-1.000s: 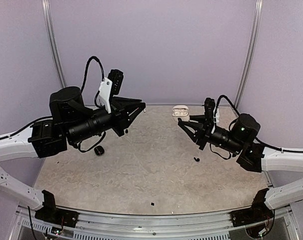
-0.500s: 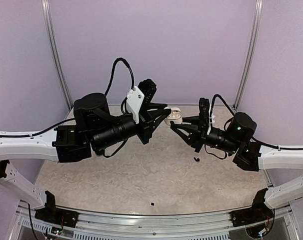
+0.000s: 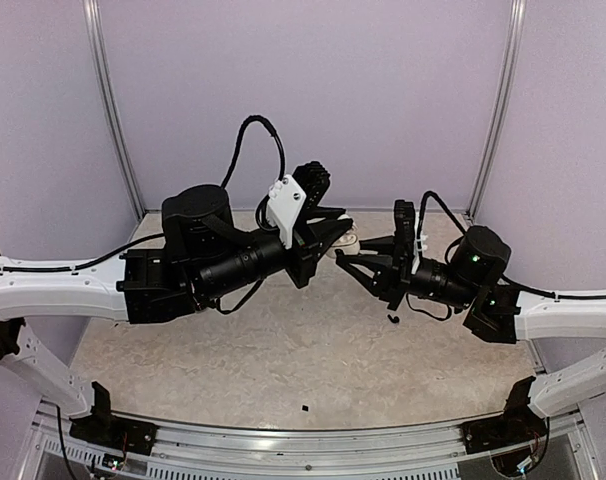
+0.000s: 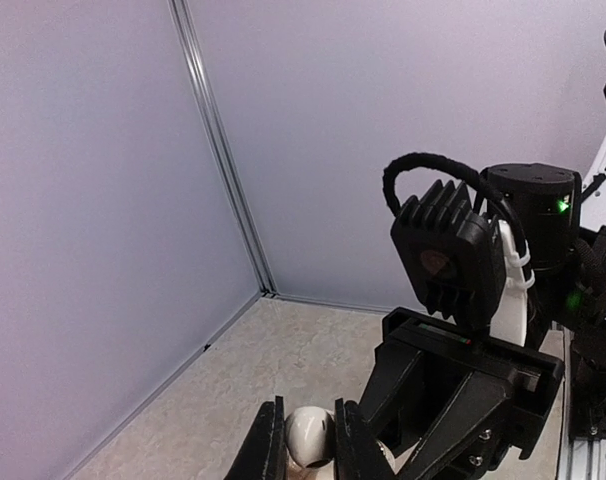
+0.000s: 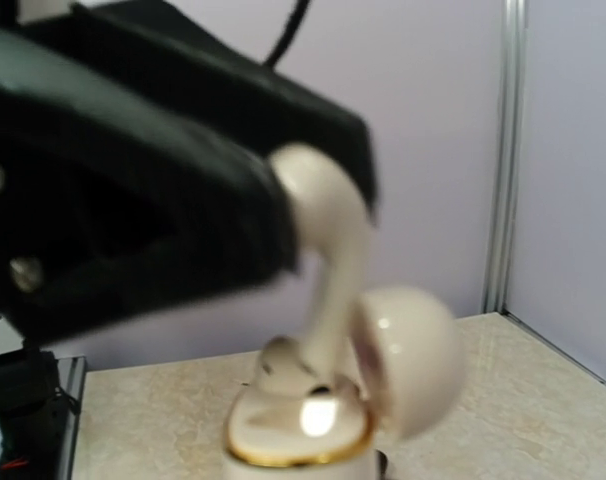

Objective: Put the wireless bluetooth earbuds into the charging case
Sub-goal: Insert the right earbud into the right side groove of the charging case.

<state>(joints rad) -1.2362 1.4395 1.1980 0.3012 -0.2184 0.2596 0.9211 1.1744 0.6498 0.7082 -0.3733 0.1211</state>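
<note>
The white earbud (image 5: 328,235) hangs stem-down over the open charging case (image 5: 283,435). Its stem tip is at or just inside the case mouth, though blur hides whether it touches. It is held upright this way, I judge, so the stem can drop straight into its well. The lid (image 5: 408,360) is swung back to the case's 12 o'clock side, leaving the mouth free from above.

The left tool (image 4: 306,412) is clamped on the bud's head, which shows white between its two fingers in its own view. The right tool (image 3: 353,252) faces it from 3 o'clock. The case sits at the bottom edge of the right wrist view, where that tool's fingers would be, but the fingers themselves do not show. I cannot tell whether it grips the case or only stands at it.

From overhead, both tools meet toward 12 o'clock of the tabletop (image 3: 233,350), nose to nose, with only a sliver of white showing between them. That closeness is the main obstacle, as the left fingers crowd the case mouth and the lid stands just beside the bud.

What looks like a black bud (image 3: 391,318) lies on the tabletop at 5 o'clock of the right tool. A dark speck (image 3: 305,408) lies towards 6 o'clock, well apart. A pale wall (image 3: 313,100) closes the back.
</note>
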